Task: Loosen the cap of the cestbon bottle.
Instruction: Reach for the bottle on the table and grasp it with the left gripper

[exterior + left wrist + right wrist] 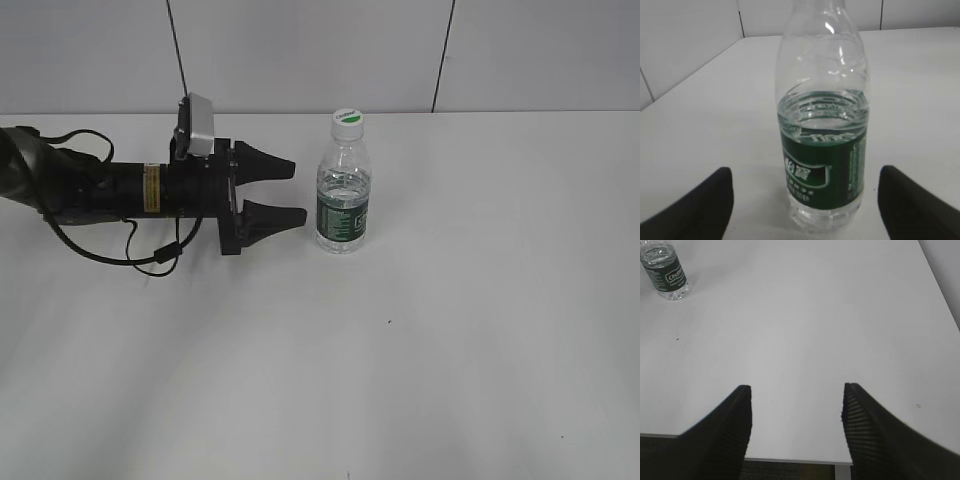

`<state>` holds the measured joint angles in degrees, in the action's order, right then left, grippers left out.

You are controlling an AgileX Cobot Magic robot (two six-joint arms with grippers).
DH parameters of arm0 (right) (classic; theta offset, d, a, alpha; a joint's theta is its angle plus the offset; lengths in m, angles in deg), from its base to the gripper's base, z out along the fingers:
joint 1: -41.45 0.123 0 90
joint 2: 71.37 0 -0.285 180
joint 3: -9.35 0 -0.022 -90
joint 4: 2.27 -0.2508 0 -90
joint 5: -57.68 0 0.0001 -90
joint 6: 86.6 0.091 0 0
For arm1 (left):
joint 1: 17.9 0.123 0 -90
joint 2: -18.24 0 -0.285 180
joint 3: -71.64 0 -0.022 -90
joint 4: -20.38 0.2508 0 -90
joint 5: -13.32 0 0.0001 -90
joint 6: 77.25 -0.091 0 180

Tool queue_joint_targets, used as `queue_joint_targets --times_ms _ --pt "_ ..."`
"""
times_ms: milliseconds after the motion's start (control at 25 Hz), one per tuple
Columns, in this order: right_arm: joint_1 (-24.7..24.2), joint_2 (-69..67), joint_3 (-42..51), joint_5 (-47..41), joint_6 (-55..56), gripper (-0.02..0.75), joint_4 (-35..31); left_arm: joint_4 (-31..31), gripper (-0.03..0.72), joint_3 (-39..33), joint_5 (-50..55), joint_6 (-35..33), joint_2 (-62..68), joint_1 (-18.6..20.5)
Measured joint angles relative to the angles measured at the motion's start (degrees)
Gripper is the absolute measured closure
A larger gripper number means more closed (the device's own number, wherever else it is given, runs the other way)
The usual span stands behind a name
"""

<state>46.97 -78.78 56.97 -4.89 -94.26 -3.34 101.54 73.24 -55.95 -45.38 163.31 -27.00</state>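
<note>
The cestbon bottle (343, 195) stands upright on the white table, clear with a dark green label and some water in it. Its white cap (347, 121) with a green top sits on the neck. My left gripper (297, 193) is open and level with the bottle's body, its fingertips just left of the bottle and apart from it. In the left wrist view the bottle (822, 150) stands between and beyond the open fingers (805, 192); the cap is cut off at the top. My right gripper (796, 412) is open and empty over the table's near edge, with the bottle (665, 270) far off.
The white table (450, 330) spreads round the bottle, with a wall behind. The left arm's cable (150, 255) hangs in a loop under the arm. The table's near edge (790, 460) shows in the right wrist view.
</note>
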Motion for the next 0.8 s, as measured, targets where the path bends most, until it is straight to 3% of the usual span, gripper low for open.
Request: queue_joint_targets --times_ms 400,800 --pt "0.00 0.00 0.00 0.00 0.00 0.295 0.00 -3.76 0.153 0.17 0.05 0.39 0.97 -4.70" --pt "0.00 0.00 0.00 0.00 0.00 0.295 0.00 -5.98 0.152 2.71 0.05 0.46 3.19 -5.39"
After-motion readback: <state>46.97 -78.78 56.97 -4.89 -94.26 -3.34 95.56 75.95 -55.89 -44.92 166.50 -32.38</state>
